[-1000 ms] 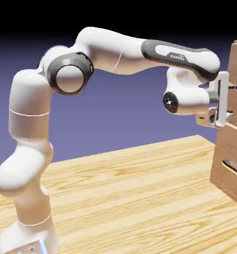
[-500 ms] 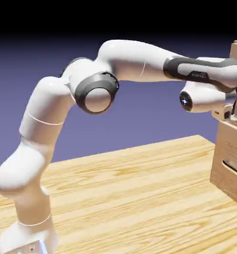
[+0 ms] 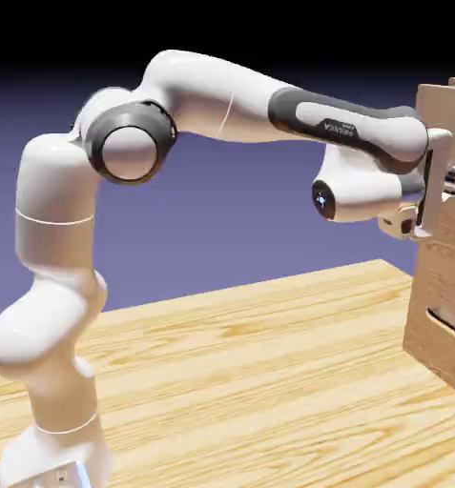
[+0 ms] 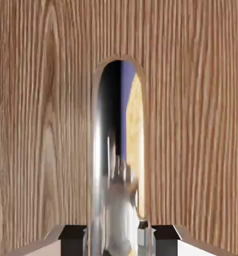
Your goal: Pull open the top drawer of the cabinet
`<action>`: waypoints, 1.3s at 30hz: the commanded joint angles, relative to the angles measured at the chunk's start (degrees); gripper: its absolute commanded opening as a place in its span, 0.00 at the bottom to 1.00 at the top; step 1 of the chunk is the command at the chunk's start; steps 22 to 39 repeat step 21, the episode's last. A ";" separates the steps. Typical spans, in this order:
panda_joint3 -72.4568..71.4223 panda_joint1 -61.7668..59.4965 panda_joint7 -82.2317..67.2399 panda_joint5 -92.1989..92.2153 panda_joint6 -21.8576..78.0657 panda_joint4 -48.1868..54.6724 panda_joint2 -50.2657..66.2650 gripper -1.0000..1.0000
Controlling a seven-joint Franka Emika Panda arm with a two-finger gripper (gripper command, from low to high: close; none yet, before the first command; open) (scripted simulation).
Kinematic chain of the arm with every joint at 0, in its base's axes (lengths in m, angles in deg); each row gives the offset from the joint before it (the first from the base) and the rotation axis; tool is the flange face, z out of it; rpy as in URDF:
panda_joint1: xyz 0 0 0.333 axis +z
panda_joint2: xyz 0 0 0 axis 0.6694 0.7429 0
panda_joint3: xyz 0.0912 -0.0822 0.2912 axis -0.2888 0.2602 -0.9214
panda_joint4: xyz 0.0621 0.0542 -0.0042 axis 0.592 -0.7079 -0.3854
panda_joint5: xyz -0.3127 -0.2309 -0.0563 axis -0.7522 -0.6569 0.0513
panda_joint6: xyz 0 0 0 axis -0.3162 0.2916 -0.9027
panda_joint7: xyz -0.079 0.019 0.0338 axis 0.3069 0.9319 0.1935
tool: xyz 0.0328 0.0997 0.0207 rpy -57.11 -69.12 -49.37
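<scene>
Light-brown wood grain faces the hand, and the top drawer point(image 3: 444, 114) lies directly ahead of the gripper point(image 3: 452, 180), at the exterior view's right. The gripper is closed on the shiny handle point(image 4: 97, 145), its fingertips pressed in from either side with the metal between them. The arm point(image 3: 207, 95) reaches across from the exterior view's left, above the plank tabletop point(image 3: 240, 381), so the robot's own side is the left and the cabinet point(image 3: 441, 276) is the far end of its reach.

The relation that matters is this: the handle's long axis runs up and down in the hand view but lies level across the drawer front, while the fingers pinch across it, one above and one below. The pull should go at right angles to that length, straight back toward the exterior view's left. The drawer front seems to stand a little proud of the cabinet's body, so I judge the opening to be under way, with more travel needed. Any sideways or upward drift could make the fingers slip or the drawer bind; a level, steady draw suits it best.
</scene>
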 commanded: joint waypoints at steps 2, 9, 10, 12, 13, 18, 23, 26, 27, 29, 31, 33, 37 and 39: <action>0.24 -0.66 2.74 -1.02 1.36 -4.16 -3.65 0.00; 3.17 -0.51 12.72 -5.31 5.90 -18.69 -17.29 0.00; 3.84 -0.18 14.09 -6.00 6.45 -20.77 -19.32 0.00; 5.32 0.69 16.75 -7.45 7.43 -24.92 -23.45 0.00; 6.12 1.21 18.03 -8.21 7.85 -26.96 -25.52 0.00; 9.22 3.46 22.35 -11.19 8.87 -34.09 -33.02 1.00; 10.91 4.79 24.60 -13.13 8.93 -37.69 -37.17 1.00; 10.91 4.79 24.60 -13.13 8.93 -37.69 -37.17 1.00; 10.91 4.79 24.60 -13.13 8.93 -37.69 -37.17 1.00; 10.91 4.79 24.60 -13.13 8.93 -37.69 -37.17 1.00; 10.91 4.79 24.60 -13.13 8.93 -37.69 -37.17 1.00; 10.91 4.79 24.60 -13.13 8.93 -37.69 -37.17 1.00; 10.91 4.79 24.60 -13.13 8.93 -37.69 -37.17 1.00; 10.91 4.79 24.60 -13.13 8.93 -37.69 -37.17 1.00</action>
